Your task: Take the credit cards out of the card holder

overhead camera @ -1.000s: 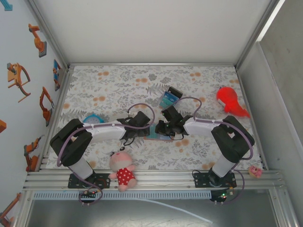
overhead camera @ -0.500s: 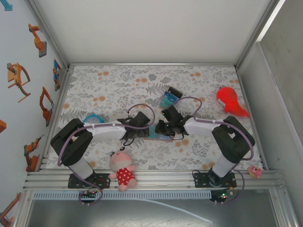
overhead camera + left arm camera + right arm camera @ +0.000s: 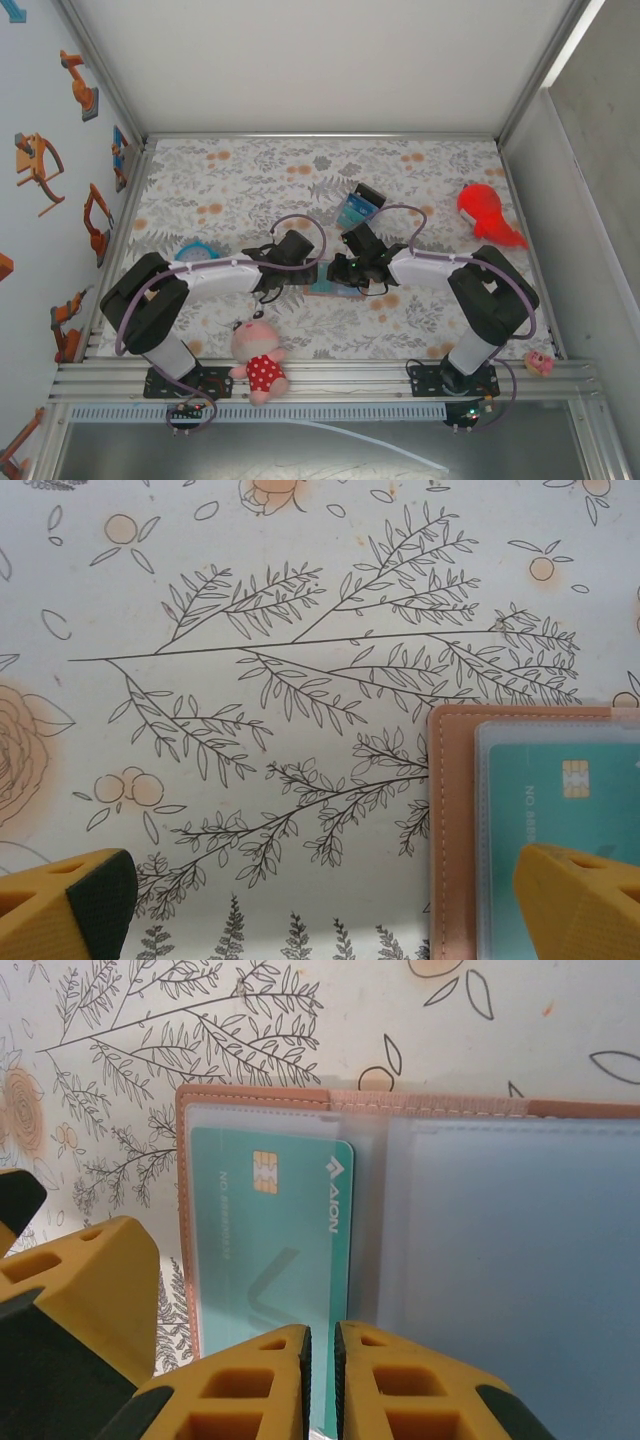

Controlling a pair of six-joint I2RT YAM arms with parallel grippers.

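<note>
While the card holder [image 3: 480,1250] lies opened flat like a book on the floral bench [image 3: 230,170], near the front edge & between the two arms, a teal card [image 3: 270,1250] w/ a gold chip sits under a clear sleeve [image 3: 200,1130] on the page that is at left in the right wrist view. The right fingers [image 3: 290,1385] are drawn almost together, only a thin slit between them, right at the card's near end. Whether they actually pinch card or sleeve can't be told. The left fingers [image 3: 575,905] are spread wide w/ nothing between them, one tip over the holder's corner, the other over bare bench.

Handling, by the look of it: the card is prob. light, thin, stiff & slick, so hard to lift off a flat surface but easy to slide. It is best taken by the long edge beside the fold, where it clears the sleeve, w/ the fingers closing on its two faces, then drawn straight out across its width, toward the fold. The sleeve looks soft & glossy, so it may cling or buckle. The holder seems light & floppy at the fold. It will likely ride along w/ the card unless the other arm pins it, e.g. on the pink stitched border or the empty page. A small teal-and-black item lies well apart, farther back.
</note>
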